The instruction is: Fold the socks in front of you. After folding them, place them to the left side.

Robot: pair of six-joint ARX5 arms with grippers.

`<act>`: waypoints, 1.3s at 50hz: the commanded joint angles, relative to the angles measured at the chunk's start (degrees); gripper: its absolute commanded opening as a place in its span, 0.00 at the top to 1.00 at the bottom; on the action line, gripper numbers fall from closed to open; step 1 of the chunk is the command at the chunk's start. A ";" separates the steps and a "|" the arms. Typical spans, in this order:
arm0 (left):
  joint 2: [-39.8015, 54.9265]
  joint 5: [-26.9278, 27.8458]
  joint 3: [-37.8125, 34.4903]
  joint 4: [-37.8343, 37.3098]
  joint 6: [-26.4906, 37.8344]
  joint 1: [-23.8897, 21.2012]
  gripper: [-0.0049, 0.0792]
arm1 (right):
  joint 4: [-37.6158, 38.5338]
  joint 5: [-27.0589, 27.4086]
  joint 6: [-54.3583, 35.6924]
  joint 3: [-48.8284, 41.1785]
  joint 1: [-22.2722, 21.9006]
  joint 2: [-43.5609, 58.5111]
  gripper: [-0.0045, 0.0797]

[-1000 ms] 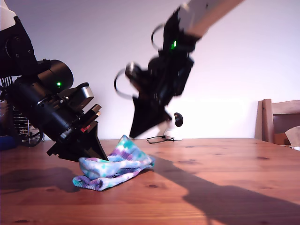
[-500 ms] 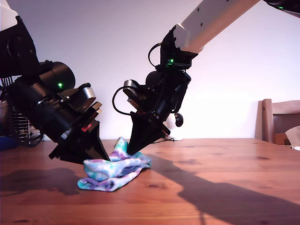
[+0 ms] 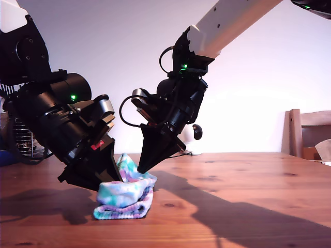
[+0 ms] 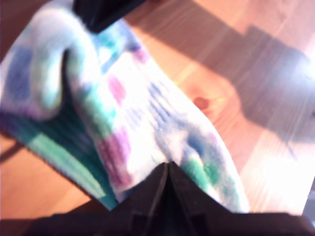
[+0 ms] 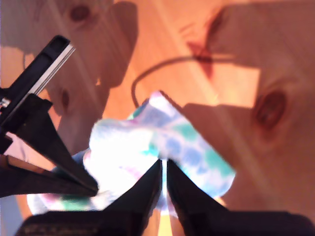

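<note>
Sock bundle, a soft knit tie-dyed in turquoise, purple, blue and white, lies doubled over on itself at the lower left of centre in the exterior view. It rests on a brown wooden table marked with dark knots and long grain. Its upper layer bulges in a rounded hump over a flatter ribbed layer touching the wood.

Two arms meet over it in the exterior view. A bulky black arm leans in from the exterior view's left, with a green light, silver fittings and a small red label too small to read. A white-cased arm slants down from the upper right, carrying looped black cables and a green light of its own. Both end in dark wedge-shaped points at the fabric; the wrist views do not settle which arm is which.

My first tool has its black fingers drawn together to one point, pinched on the bundle's edge. My second tool is clamped on the fabric too, with only a bright sliver between its fingers.

Behind, a thin black cable lies by the pale wall, and a wooden chair stands at the exterior view's right edge.
</note>
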 commanded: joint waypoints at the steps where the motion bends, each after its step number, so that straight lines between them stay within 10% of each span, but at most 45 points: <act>1: 1.51 -0.83 -1.03 -0.07 1.14 -0.09 0.96 | -0.66 -2.12 0.00 0.48 0.90 2.19 0.96; 20: 1.57 -0.02 -1.03 1.27 2.40 -0.96 0.96 | -0.92 -6.86 1.81 0.50 1.73 1.70 0.96; 65: 1.57 1.29 -1.03 -4.28 2.89 -0.68 0.96 | 5.29 16.26 9.44 0.39 6.03 1.73 0.96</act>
